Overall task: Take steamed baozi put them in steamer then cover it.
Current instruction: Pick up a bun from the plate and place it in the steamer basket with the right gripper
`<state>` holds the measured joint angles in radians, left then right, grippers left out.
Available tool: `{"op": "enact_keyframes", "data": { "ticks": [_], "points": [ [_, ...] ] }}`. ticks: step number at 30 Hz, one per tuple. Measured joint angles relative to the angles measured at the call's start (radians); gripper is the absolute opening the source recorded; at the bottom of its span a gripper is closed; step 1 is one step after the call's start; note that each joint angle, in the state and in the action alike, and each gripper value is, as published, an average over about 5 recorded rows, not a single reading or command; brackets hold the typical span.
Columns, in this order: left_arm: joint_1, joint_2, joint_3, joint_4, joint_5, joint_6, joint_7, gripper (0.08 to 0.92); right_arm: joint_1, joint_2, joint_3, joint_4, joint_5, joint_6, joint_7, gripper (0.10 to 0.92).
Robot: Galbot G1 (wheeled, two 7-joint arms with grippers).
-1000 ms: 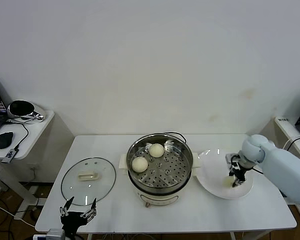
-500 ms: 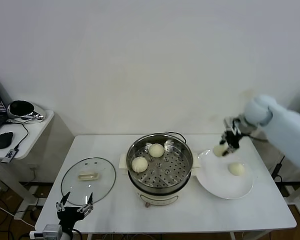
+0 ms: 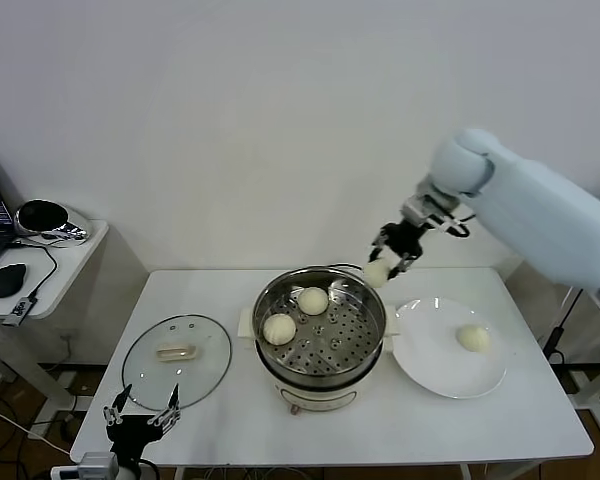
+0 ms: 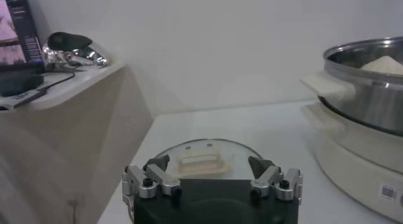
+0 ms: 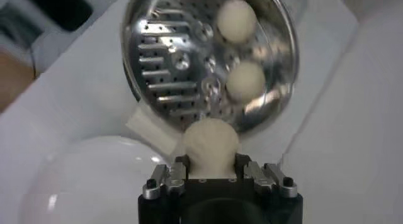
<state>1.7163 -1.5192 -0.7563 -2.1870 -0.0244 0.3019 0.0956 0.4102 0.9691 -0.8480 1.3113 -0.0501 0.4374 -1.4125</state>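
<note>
My right gripper is shut on a cream-white baozi and holds it in the air above the steamer's far right rim; it also shows in the right wrist view. Two baozi lie in the steel basket. A fourth baozi lies on the white plate. The glass cover with its cream handle lies flat on the table left of the steamer. My left gripper is open and empty at the table's front left edge, just before the cover.
A black power cord runs behind the pot. A side table with a shiny metal object, a mouse and cables stands at the far left. The wall is close behind the table.
My right gripper has lifted a baozi off the plate and carried it up and left, from over the plate to over the steamer's right rim. The left gripper has shifted slightly left.
</note>
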Motion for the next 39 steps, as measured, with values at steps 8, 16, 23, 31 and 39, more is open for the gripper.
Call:
{"op": "enact_keyframes", "data": {
  "ticks": [8,16,23,31,39],
  "points": [
    [0.001,-0.009,0.001,-0.018,-0.002,-0.002,-0.004,0.823,0.002,0.075,-0.076,0.097,-0.100,0.165,0.054,0.462],
    [-0.002,-0.015,0.002,-0.017,-0.003,-0.003,-0.005,0.823,-0.012,0.116,-0.128,0.178,-0.166,0.247,0.077,0.463],
    [-0.001,-0.016,0.006,-0.018,-0.007,-0.007,-0.005,0.823,-0.036,0.119,-0.165,0.228,-0.205,0.255,0.077,0.460],
    [-0.003,-0.015,0.011,-0.015,-0.008,-0.007,-0.004,0.823,-0.068,0.116,-0.190,0.257,-0.227,0.241,0.069,0.459],
    [-0.002,-0.014,0.013,-0.014,-0.008,-0.007,-0.003,0.823,-0.092,0.134,-0.192,0.241,-0.250,0.236,0.064,0.461]
  ]
}}
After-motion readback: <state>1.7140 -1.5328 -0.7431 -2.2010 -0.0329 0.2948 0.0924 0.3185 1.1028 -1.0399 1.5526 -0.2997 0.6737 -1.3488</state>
